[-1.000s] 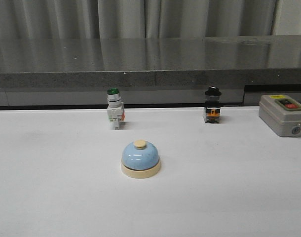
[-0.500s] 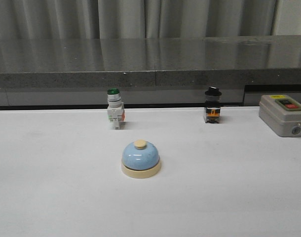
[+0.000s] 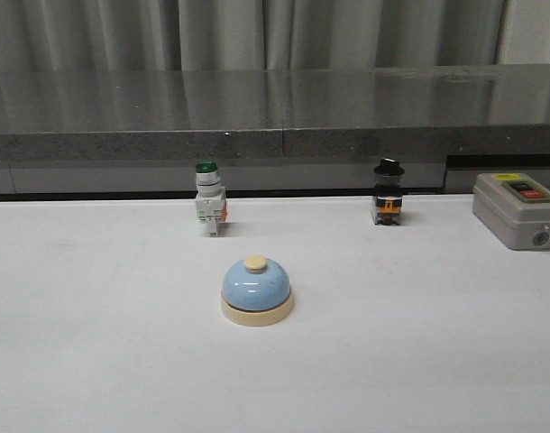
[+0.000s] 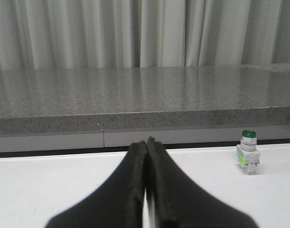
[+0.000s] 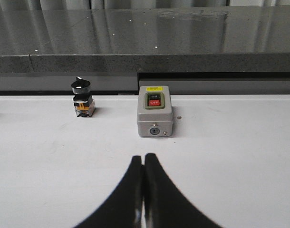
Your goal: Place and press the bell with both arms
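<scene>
The bell (image 3: 257, 290), a light-blue dome with a cream base ring and cream button, stands alone on the white table near the middle of the front view. Neither arm shows in the front view. My left gripper (image 4: 146, 141) is shut and empty, held over the white table, with the bell out of its view. My right gripper (image 5: 143, 156) is shut and empty, also over the table, with the bell out of its view.
A green-capped white push-button switch (image 3: 208, 198) stands behind the bell to the left and shows in the left wrist view (image 4: 248, 153). A black knob switch (image 3: 388, 193) stands at the back right. A grey box with red and green buttons (image 3: 518, 210) sits at the far right, ahead of my right gripper (image 5: 155, 111). A dark stone ledge (image 3: 275, 108) runs along the back.
</scene>
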